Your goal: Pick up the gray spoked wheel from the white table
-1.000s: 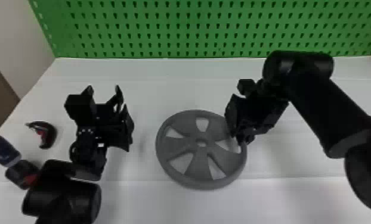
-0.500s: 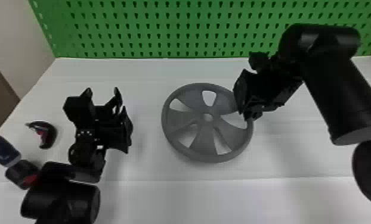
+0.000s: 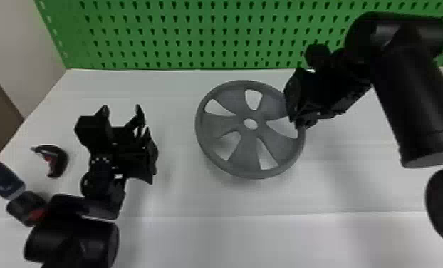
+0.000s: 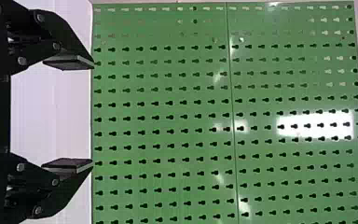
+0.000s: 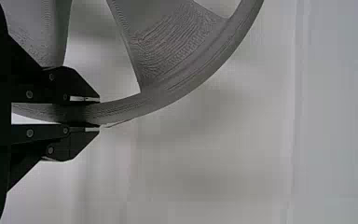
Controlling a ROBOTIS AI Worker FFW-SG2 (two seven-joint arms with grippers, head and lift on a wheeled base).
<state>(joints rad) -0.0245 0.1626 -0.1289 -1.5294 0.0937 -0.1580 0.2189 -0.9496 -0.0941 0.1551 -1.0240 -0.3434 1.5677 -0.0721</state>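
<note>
While the right gripper (image 3: 298, 124) holds the gray spoked wheel (image 3: 245, 153) by its rim, the wheel is above the white table (image 3: 181, 203), with a soft shadow under it. The two right fingers (image 5: 72, 84) are closed on the rim, one on each side of it, as the right wrist view shows well. From these fingers, the rest of the wheel extends toward the robot's left, with the hub well apart from the fingertips. The spokes and the openings between them are turned to the head camera.

The left gripper (image 3: 121, 108) is over the left part of the table, and its two fingers are spread wide, with nothing between them. The wheel is to the right of these left fingers, not touching them. On the other side, to the left of the same fingers, a black and red object (image 3: 61, 162) is on the table. Nearer to the robot than these fingers, and more to the left, there is a dark blue object (image 3: 3, 180). Beyond the fingers of both grippers stands the green perforated board (image 3: 181, 35), at the far edge of the table.
</note>
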